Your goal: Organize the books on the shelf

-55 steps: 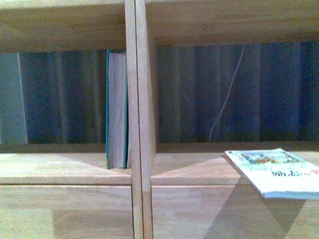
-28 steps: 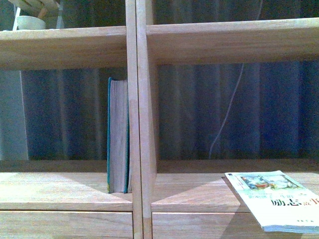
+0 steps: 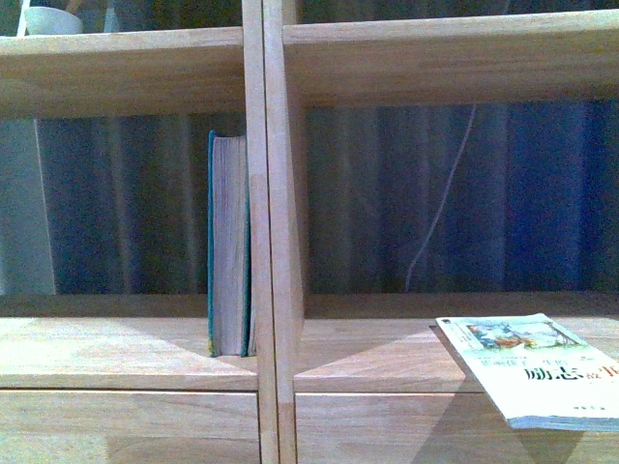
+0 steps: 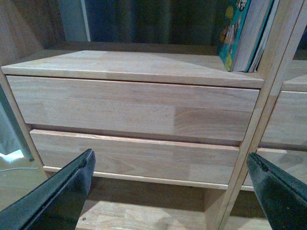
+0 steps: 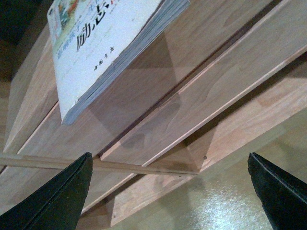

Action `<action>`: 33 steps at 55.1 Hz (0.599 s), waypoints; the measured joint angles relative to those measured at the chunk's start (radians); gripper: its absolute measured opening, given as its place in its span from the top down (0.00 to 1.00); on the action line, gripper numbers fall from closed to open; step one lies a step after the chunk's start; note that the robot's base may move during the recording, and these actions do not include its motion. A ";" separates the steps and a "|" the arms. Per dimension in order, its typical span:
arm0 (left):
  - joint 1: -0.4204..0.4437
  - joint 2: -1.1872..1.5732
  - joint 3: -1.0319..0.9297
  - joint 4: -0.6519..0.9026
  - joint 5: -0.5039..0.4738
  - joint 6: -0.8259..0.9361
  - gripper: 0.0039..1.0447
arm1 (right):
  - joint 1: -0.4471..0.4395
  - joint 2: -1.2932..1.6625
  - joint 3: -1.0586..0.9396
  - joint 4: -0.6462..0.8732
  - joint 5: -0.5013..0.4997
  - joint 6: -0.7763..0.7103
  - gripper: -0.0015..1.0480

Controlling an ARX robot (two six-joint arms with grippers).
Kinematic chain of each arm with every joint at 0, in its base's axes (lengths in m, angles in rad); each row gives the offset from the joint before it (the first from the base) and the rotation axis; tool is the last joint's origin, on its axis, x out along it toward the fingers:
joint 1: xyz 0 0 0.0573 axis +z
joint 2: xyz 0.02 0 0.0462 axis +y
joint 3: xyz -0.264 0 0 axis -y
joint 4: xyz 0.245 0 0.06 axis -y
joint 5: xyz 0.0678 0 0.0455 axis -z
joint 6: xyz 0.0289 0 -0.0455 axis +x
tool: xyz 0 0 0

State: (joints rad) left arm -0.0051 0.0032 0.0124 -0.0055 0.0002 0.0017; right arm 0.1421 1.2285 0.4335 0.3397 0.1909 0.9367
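Note:
The light wood shelf (image 3: 271, 242) fills the front view. A thick teal book (image 3: 228, 246) stands upright in the left compartment against the centre divider, page edges facing me. The thin white paperback (image 3: 532, 362) lies flat in the right compartment, overhanging the front edge. Neither arm shows in the front view. My left gripper (image 4: 170, 167) is open in front of the two left drawer fronts (image 4: 134, 108), below the teal book (image 4: 237, 33). Low in front of the shelf, under the overhanging paperback (image 5: 100, 43), my right gripper (image 5: 170, 167) is open and holds nothing.
A white bowl (image 3: 53, 19) sits on the upper left shelf board. A thin pale cord (image 3: 440, 208) hangs behind the right compartment, in front of dark blue curtains. Glossy grey-beige floor (image 5: 230, 201) lies below the shelf.
The front view has shifted: a second ago only one shelf level showed, then the upper board and bowl came into view; now the scene sits slightly higher again. The books have not moved.

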 joint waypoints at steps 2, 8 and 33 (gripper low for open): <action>0.000 0.000 0.000 0.000 0.000 0.000 0.07 | 0.001 0.034 0.023 0.006 0.001 0.027 0.07; 0.000 0.000 0.000 0.000 0.000 0.000 0.07 | 0.003 0.118 0.084 0.024 0.005 0.088 0.07; 0.000 0.000 0.000 0.000 0.000 0.000 0.07 | -0.023 0.312 0.318 0.024 0.005 0.219 0.07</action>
State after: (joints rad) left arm -0.0051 0.0032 0.0124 -0.0055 -0.0002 0.0017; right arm 0.1188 1.5402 0.7517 0.3634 0.1955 1.1561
